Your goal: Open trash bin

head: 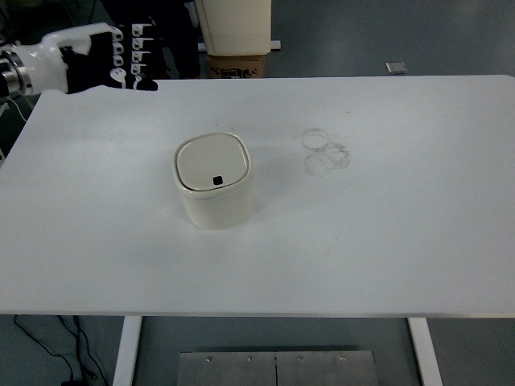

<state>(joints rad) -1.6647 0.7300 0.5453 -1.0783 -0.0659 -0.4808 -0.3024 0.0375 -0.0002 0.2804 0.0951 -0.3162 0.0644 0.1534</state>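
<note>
The wide white rectangular table (pixel 386 241) is taking up most of the view, with faint ring smudges (pixel 324 150) sitting right of centre. The cream rounded-square plastic trash bin (pixel 216 191) is standing upright left of centre, lid down (small black button near its front edge). The black-and-white left hand (pixel 96 60) is hovering over the far left corner, fingers stretched out, gripping nothing, well apart from the bin.

Before you, a white surface (pixel 386 241) carries a cream trash bin (pixel 215 191), lid closed, left of faint ring marks (pixel 324 149).
</note>
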